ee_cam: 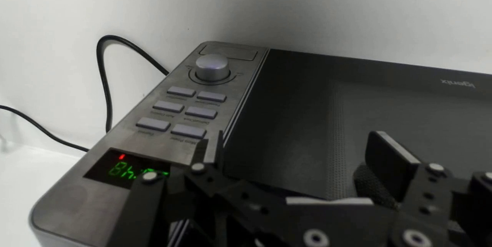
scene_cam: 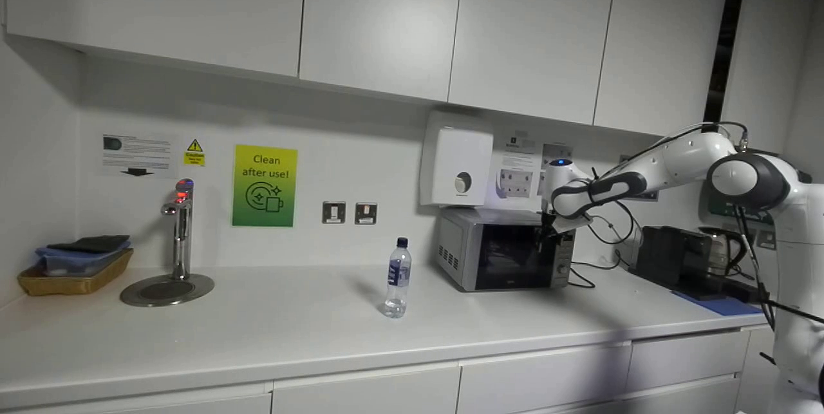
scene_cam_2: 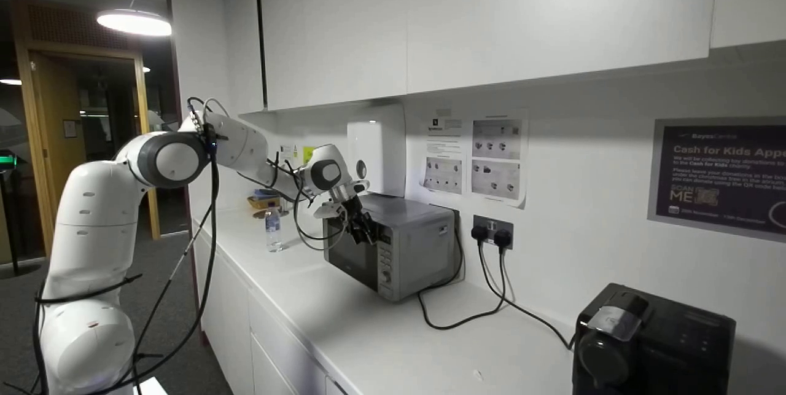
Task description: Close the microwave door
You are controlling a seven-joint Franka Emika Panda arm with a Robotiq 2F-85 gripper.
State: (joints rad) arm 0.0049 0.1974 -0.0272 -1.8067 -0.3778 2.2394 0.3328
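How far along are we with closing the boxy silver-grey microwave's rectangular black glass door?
Looks done: in the wrist view, the black glass door sits about flush with the metallic grey control panel.
In hand: the open black pincer is at the door's front, gripping nothing; contact can't be judged.
Left, probably: confirm it is latched, which no view shows, then back the white robot arm away.

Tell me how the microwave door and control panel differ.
The microwave door is dark; the control panel is silvery. The door is wide and flat; the panel, narrow with a raised knob and buttons. The panel has a lit display; the door has none. Both form the front of the microwave.
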